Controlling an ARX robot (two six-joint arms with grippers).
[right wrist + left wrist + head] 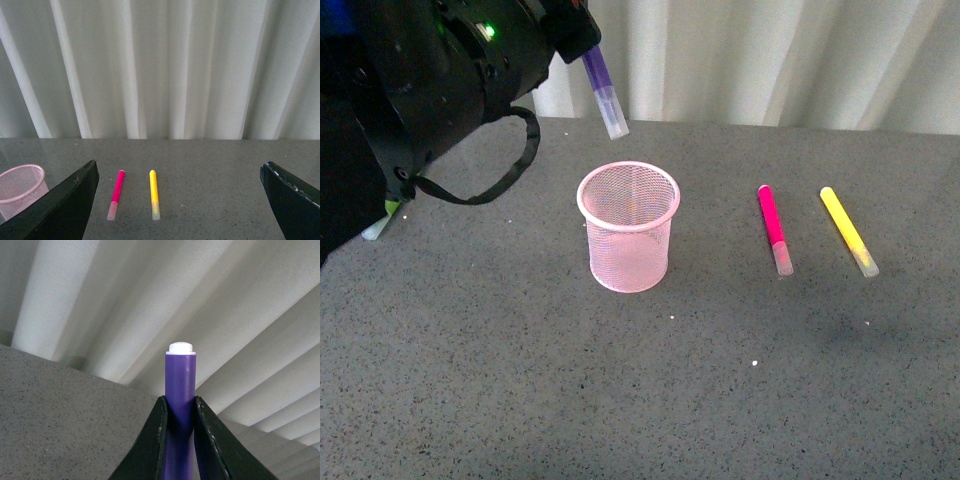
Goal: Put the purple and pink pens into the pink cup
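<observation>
Purple pen (603, 92) at upper left of frame, clenched in the left end effector (582, 45), cap end angled down toward the pink cup (628, 255); likely lining up the drop. Cup stands upright mid-frame on the grey desk (720, 380). Right of it the pink pen (772, 228) lies flat, with the yellow marker (847, 232) beyond. Right end effector (178, 167) spread wide and empty, facing both, probably meant for the pink one.
</observation>
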